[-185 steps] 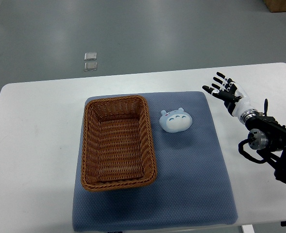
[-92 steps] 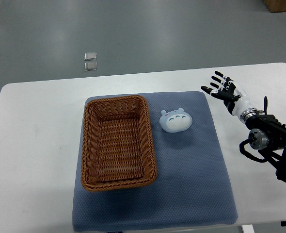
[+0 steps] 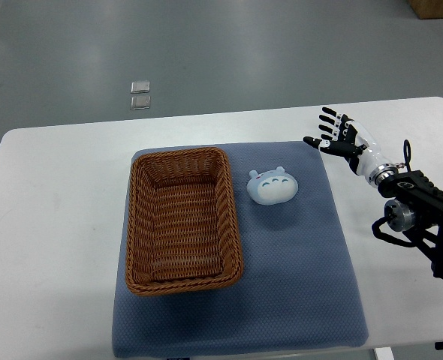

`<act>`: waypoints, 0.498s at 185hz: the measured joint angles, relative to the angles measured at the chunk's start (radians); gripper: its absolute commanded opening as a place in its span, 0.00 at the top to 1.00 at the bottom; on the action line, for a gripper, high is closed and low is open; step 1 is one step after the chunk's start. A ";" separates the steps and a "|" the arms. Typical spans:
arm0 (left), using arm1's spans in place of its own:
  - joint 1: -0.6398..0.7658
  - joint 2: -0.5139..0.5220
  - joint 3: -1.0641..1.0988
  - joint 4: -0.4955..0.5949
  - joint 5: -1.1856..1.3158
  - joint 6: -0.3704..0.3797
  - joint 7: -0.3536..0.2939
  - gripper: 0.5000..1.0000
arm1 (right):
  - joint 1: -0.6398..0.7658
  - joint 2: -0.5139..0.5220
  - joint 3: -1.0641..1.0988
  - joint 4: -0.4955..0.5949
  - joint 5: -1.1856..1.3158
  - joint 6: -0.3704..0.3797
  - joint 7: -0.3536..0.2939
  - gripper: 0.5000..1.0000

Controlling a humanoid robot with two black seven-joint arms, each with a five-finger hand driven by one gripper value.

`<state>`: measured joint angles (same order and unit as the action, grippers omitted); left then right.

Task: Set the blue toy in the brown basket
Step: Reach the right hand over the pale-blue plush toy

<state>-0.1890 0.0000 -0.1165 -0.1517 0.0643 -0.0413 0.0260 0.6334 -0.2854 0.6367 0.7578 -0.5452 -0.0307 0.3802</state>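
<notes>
White desk [image 3: 56, 225] carries a blue-grey mat [image 3: 296, 285] across its middle. Brown basket [image 3: 182, 218], woven and rectangular, sits on the mat's left half, nothing inside it. Blue toy [image 3: 272, 186], pale and rounded with small ears and a face on top, lies on the mat just beside the basket's right rim near its far end, not touching it. Right hand [image 3: 345, 140] hovers over the mat's far right corner, fingers spread apart, holding nothing, well clear of the toy. Two small clear squares [image 3: 140, 94] lie on the floor beyond the desk's far edge.
</notes>
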 measured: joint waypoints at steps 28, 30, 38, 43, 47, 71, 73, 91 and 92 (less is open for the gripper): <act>0.000 0.000 0.000 0.001 0.000 0.000 0.000 0.00 | 0.000 -0.020 -0.002 0.029 -0.206 0.062 0.054 0.19; 0.000 0.000 0.000 0.001 0.000 0.000 0.000 0.00 | 0.001 -0.023 -0.002 0.032 -0.219 0.067 0.056 0.19; 0.000 0.000 0.000 0.000 0.000 0.000 0.000 0.00 | 0.003 -0.034 -0.002 0.049 -0.271 0.086 0.065 0.19; 0.000 0.000 0.000 0.000 0.000 0.000 0.000 0.00 | 0.004 -0.041 -0.002 0.059 -0.296 0.096 0.070 0.19; 0.000 0.000 0.000 0.000 0.000 0.000 0.000 0.00 | 0.007 -0.048 -0.002 0.070 -0.320 0.106 0.074 0.19; 0.000 0.000 0.000 0.001 0.000 0.000 0.000 0.00 | 0.029 -0.088 -0.026 0.115 -0.408 0.148 0.093 0.19; 0.000 0.000 0.000 0.001 0.000 0.000 0.000 0.00 | 0.032 -0.091 -0.031 0.118 -0.413 0.150 0.095 0.19; 0.000 0.000 0.000 0.005 -0.001 0.000 0.000 0.00 | 0.064 -0.128 -0.104 0.142 -0.459 0.160 0.113 0.19; 0.000 0.000 0.000 0.005 -0.001 0.000 0.000 0.00 | 0.065 -0.130 -0.109 0.143 -0.462 0.160 0.113 0.19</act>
<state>-0.1886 0.0000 -0.1166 -0.1467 0.0635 -0.0414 0.0260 0.6986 -0.4151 0.5281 0.9006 -1.0072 0.1290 0.4936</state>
